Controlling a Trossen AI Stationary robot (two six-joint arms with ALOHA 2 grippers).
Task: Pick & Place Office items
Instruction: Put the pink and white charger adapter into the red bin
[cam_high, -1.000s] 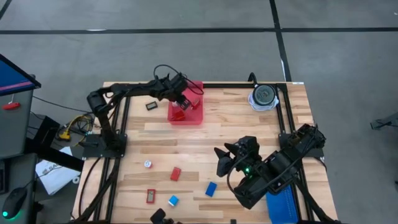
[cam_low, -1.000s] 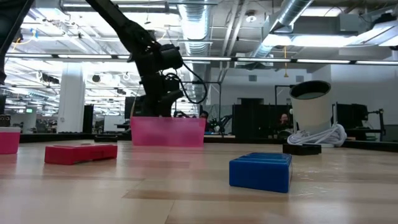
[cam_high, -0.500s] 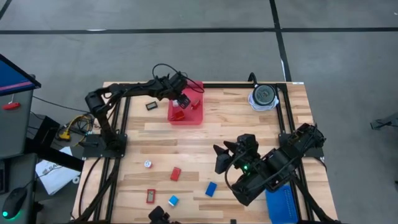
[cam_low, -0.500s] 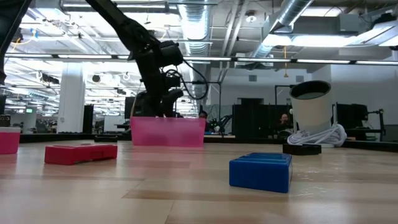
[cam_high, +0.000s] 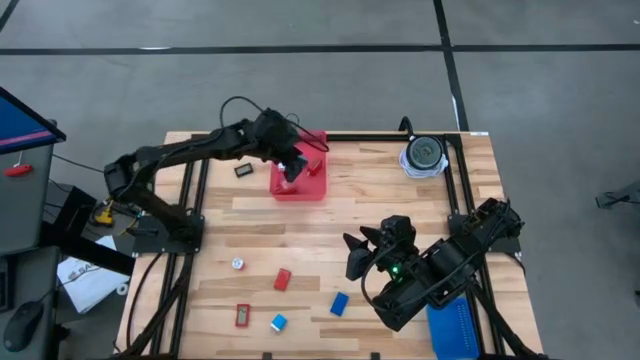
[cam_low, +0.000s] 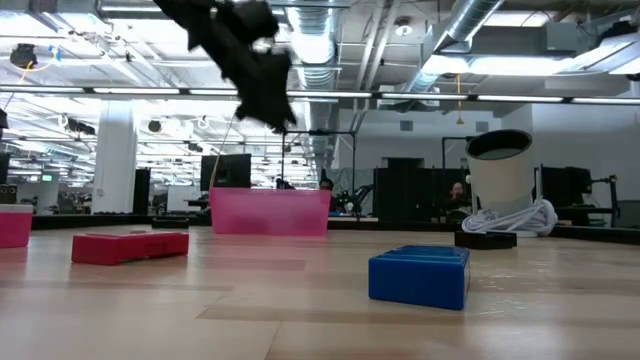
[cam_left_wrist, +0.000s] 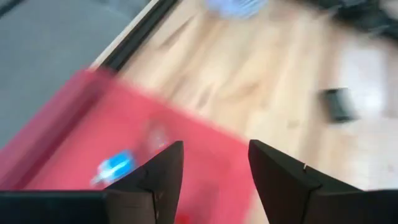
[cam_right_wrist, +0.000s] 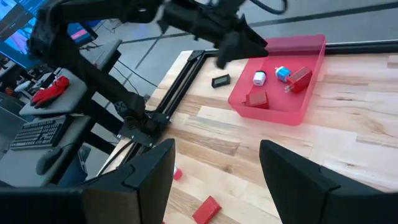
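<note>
My left gripper (cam_high: 293, 160) hangs open above the red tray (cam_high: 312, 186), well clear of it in the low view (cam_low: 265, 85), and holds nothing (cam_left_wrist: 211, 180). In the tray lie a white cube (cam_right_wrist: 259, 78), a blue cube (cam_right_wrist: 283, 73) and two red blocks (cam_right_wrist: 299, 78). My right gripper (cam_high: 360, 255) waits open over the table's near right part (cam_right_wrist: 214, 180). On the table rest a black rectangle (cam_high: 243, 171), a whitish round piece (cam_high: 237, 264), a red block (cam_high: 283, 279), a blue block (cam_high: 339, 304), a flat red piece (cam_high: 243, 316) and a pale blue cube (cam_high: 278, 322).
A blue tray (cam_high: 455, 330) sits at the near right corner, partly under my right arm. A round grey-and-white object (cam_high: 423, 155) with a coiled white cord stands at the far right corner. Bare wood lies between the red tray and the near items.
My left gripper has risen from inside the red tray to well above its rim, moving fast in the last half second, and its arm has swung out toward the table's left side. The tray has stayed in place.
</note>
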